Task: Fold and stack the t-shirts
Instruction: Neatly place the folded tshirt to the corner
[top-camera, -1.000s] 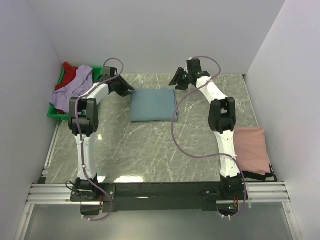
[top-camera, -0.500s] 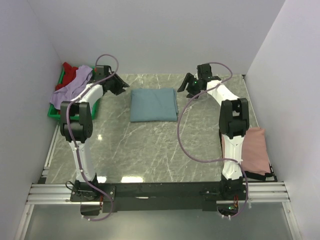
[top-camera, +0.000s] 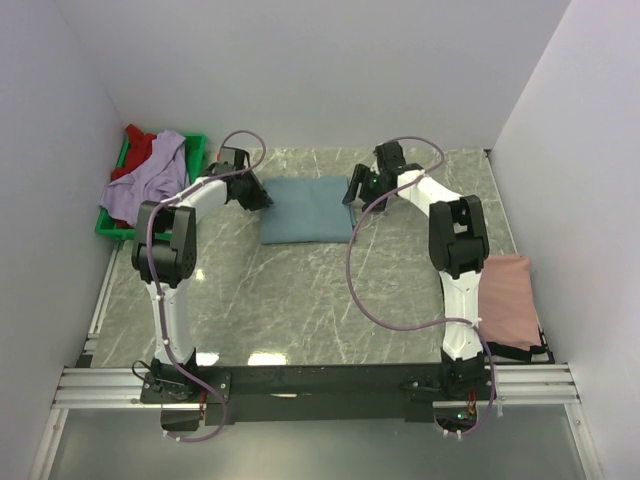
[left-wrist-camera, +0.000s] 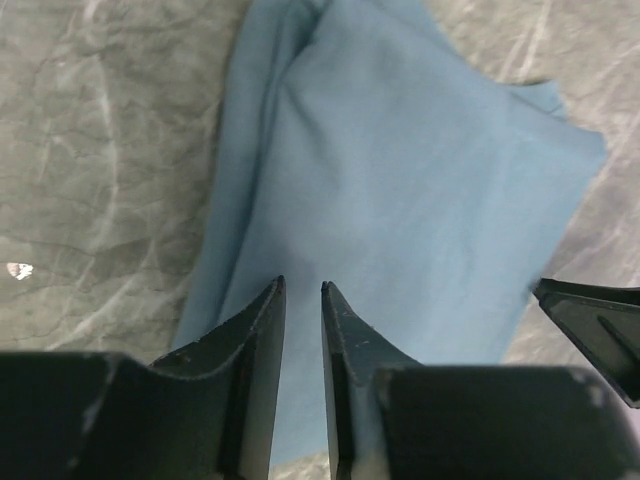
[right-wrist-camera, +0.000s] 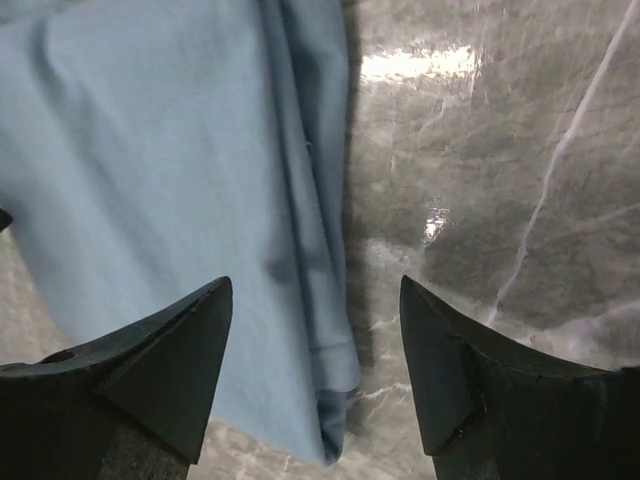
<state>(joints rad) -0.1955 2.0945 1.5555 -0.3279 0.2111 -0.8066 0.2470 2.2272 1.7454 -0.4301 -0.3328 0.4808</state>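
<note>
At the upper left of the top view, the green tray (top-camera: 195, 150) holds the lavender t-shirt (top-camera: 150, 180) and the red t-shirt (top-camera: 138, 146), both crumpled and not yet folded. Next along, the left gripper (left-wrist-camera: 302, 290) sits at the left edge of the grey-blue t-shirt (top-camera: 308, 208), which lies folded in a neat rectangle at upper centre of the bench (top-camera: 300, 300). Its jaws stand nearly together with a thin slot between them — whether cloth is pinched there I cannot tell. The right gripper (right-wrist-camera: 315, 285) is spread wide, straddling the shirt's right edge. At the lower right, the salmon t-shirt (top-camera: 510, 300) rests folded by the bench edge. To shift or refold the blue one well, both grippers should bite through all layers at matching points and lift together — an uneven pull would likely spill the fold.
</note>
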